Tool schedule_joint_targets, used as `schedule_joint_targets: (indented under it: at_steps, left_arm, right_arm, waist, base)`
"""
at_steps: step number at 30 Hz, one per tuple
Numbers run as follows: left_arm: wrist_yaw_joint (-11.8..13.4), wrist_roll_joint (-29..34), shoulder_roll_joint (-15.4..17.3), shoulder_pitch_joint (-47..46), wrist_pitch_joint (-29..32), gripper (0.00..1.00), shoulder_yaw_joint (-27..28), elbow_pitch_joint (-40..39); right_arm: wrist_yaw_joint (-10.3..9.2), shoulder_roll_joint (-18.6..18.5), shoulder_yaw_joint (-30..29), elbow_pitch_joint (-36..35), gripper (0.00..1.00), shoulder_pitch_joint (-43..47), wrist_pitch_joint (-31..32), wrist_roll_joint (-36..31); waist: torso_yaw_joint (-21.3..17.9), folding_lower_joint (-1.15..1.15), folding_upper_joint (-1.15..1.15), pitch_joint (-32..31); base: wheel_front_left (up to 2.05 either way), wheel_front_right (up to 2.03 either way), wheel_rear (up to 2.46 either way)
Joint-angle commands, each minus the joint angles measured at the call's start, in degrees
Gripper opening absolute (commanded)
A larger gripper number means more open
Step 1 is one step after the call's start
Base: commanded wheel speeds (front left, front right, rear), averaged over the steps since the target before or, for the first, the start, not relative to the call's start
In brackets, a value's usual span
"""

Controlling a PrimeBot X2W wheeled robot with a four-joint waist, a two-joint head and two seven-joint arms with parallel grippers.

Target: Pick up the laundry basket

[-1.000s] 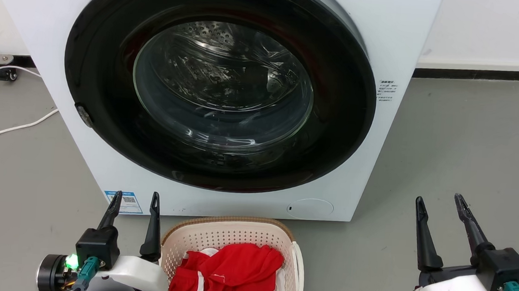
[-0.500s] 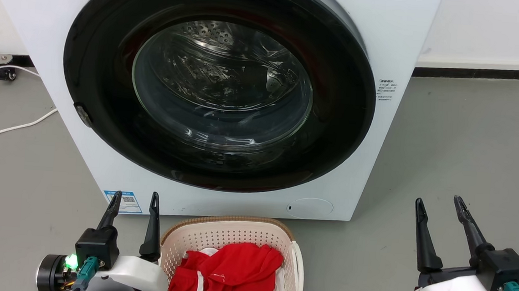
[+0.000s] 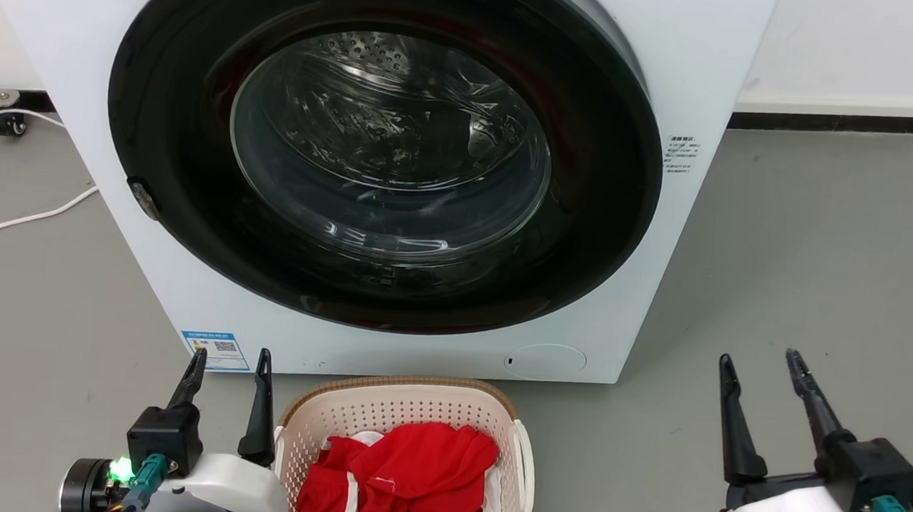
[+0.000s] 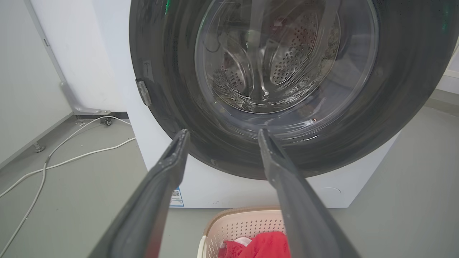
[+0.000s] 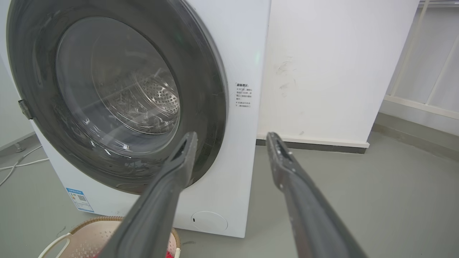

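Observation:
The laundry basket [image 3: 390, 404], cream perforated plastic with a brown rim and white side handles, stands on the floor in front of the washing machine, holding red cloth [image 3: 409, 477]. My left gripper [image 3: 231, 357] is open just left of the basket, its right finger close to the rim, holding nothing. My right gripper [image 3: 762, 366] is open well to the right of the basket, over bare floor. The left wrist view has the basket [image 4: 240, 224] low between and under the open fingers of the left gripper [image 4: 221, 134]. In the right wrist view the basket [image 5: 89, 236] lies at the lower left of the open right gripper [image 5: 232, 138].
A white washing machine [image 3: 703, 56] with a shut round dark door [image 3: 384, 146] stands right behind the basket. White cables [image 3: 17, 217] trail over the grey floor at the left. A white wall with a dark skirting [image 3: 835, 122] runs behind at the right.
The head view has shifted slightly, so the machine sits a little higher in the picture. Both grippers appear a little lower in the frame; they stay open.

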Motion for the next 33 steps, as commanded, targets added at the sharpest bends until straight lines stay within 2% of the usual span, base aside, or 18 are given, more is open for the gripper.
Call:
schedule_joint_targets:
  at_steps: [1,10,20,24,33]
  left_arm:
    - [-0.4,0.4,0.2,-0.9,-0.3,1.00,0.5,0.7]
    - [-1.9,1.1,1.6,-4.5,-0.2,1.00,2.9,8.0]
    - [-3.4,1.3,4.6,-11.1,-0.2,1.00,4.6,16.9]
    - [-3.8,1.1,5.1,-13.8,-0.2,1.00,4.8,20.0]
    - [-4.5,0.8,6.1,-20.4,-0.2,1.00,5.2,26.0]
  right_arm:
    - [-0.02,-0.3,0.6,0.5,1.00,-0.7,-0.2,-0.3]
    - [-0.03,-0.3,3.4,6.0,1.00,-4.1,-0.2,-0.4]
    - [-0.03,-0.2,8.1,16.0,1.00,-12.2,-0.2,-1.3]
    - [-0.03,-0.2,10.7,20.8,1.00,-15.8,-0.2,0.2]
    - [-0.03,-0.2,14.0,31.4,1.00,-25.0,-0.1,-1.7]
  waist:
    - [0.0,0.00,0.00,0.3]
    - [0.5,0.00,0.00,4.2]
    - [0.4,0.00,0.00,12.2]
    - [0.4,0.00,0.00,15.7]
    - [1.0,0.00,0.00,24.1]
  base:
    - [0.00,0.00,0.00]
    - [0.00,0.00,0.00]
    - [0.00,0.00,0.00]
    - [0.00,0.00,0.00]
    - [0.00,0.00,0.00]
